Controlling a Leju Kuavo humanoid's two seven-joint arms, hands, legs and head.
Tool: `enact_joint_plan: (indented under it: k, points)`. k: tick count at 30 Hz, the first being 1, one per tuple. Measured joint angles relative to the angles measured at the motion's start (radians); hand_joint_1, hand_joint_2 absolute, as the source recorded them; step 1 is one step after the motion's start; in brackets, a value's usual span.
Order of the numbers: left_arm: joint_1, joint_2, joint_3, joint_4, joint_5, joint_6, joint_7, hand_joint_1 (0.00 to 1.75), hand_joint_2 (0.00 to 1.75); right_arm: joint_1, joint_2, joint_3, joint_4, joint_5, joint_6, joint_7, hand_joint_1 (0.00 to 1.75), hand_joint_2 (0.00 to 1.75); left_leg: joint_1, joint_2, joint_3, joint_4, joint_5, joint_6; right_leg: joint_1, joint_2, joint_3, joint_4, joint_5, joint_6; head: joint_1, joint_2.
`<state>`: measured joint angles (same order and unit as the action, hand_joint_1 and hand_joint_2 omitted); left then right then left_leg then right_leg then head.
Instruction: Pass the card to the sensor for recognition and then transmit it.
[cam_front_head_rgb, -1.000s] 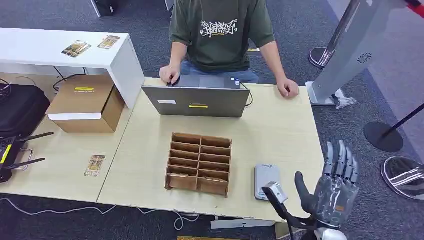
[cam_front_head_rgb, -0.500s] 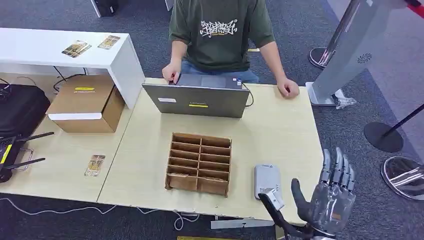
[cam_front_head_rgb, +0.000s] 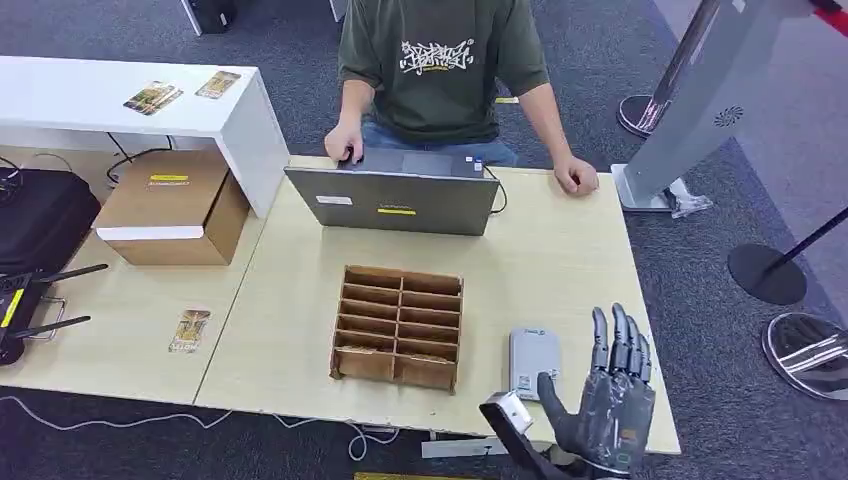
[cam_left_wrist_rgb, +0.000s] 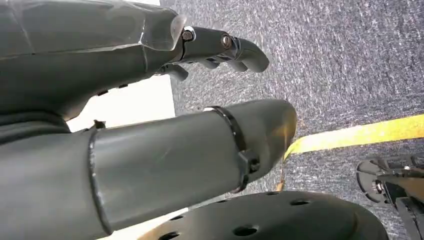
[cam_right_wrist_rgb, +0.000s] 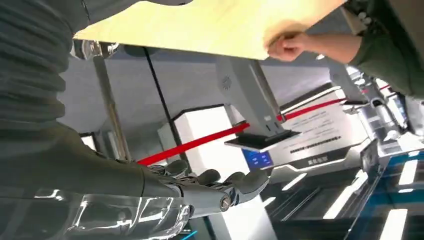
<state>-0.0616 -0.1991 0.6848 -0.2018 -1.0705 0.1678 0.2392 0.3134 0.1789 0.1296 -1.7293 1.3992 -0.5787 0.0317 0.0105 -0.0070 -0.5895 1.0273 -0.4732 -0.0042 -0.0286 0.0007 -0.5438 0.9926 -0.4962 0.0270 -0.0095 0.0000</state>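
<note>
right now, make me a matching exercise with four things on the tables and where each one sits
Things:
1. grey laptop
2. brown cardboard divider tray
3. flat grey card sensor
4. closed cardboard box

Places:
A. beside the white shelf
B. table middle
C. in front of the seated person
D. near edge, by the right hand

Pairs: 1-C, 2-B, 3-D, 4-A

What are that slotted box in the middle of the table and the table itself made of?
The slotted box looks like brown corrugated cardboard: matte, with thin dividers and raw cut edges. The table appears to be pale wood-grain laminate or veneer, smooth with faint streaks; solid wood can't be ruled out.
</note>
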Motion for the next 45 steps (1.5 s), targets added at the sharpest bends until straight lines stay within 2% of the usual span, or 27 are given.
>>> enact_joint_plan:
  k: [10, 16, 30, 37, 45]
  points:
    - [0.0, 0.0, 0.025, 0.0, 0.019, 0.003, -0.003, 0.0, 0.0, -0.04, 0.0, 0.079, 0.106, -0.038, -0.008, 0.0, 0.0, 1.75, 0.0, 0.0, 0.0, 0.0, 0.0, 0.0, 0.0, 0.0, 0.0, 0.0, 0.0, 0.0, 0.0, 0.0]
    - [0.0, 0.001, 0.033, 0.0, 0.029, 0.011, -0.002, 0.0, 0.0, -0.059, 0.0, 0.107, 0.136, -0.089, -0.052, -0.005, 0.0, 1.75, 0.0, 0.0, 0.0, 0.0, 0.0, 0.0, 0.0, 0.0, 0.0, 0.0, 0.0, 0.0, 0.0, 0.0]
    - [0.0, 0.002, 0.048, 0.0, 0.023, -0.001, -0.021, 0.0, 0.0, -0.09, -0.025, 0.16, 0.217, -0.107, -0.078, -0.001, 0.0, 1.75, 0.0, 0.0, 0.0, 0.0, 0.0, 0.0, 0.0, 0.0, 0.0, 0.0, 0.0, 0.0, 0.0, 0.0]
    - [0.0, 0.002, 0.048, 0.0, 0.023, -0.003, -0.024, 0.0, 0.0, -0.113, -0.047, 0.205, 0.25, -0.053, -0.078, 0.024, 0.0, 1.75, 0.0, 0.0, 0.0, 0.0, 0.0, 0.0, 0.0, 0.0, 0.0, 0.0, 0.0, 0.0, 0.0, 0.0]
    - [-0.001, 0.003, 0.049, 0.0, 0.022, -0.008, -0.024, 0.0, 0.0, -0.138, -0.068, 0.251, 0.268, 0.052, -0.07, 0.099, 0.0, 1.75, 0.0, 0.001, 0.0, 0.0, 0.0, 0.0, 0.0, 0.001, -0.001, 0.0, 0.0, 0.0, 0.0, 0.0]
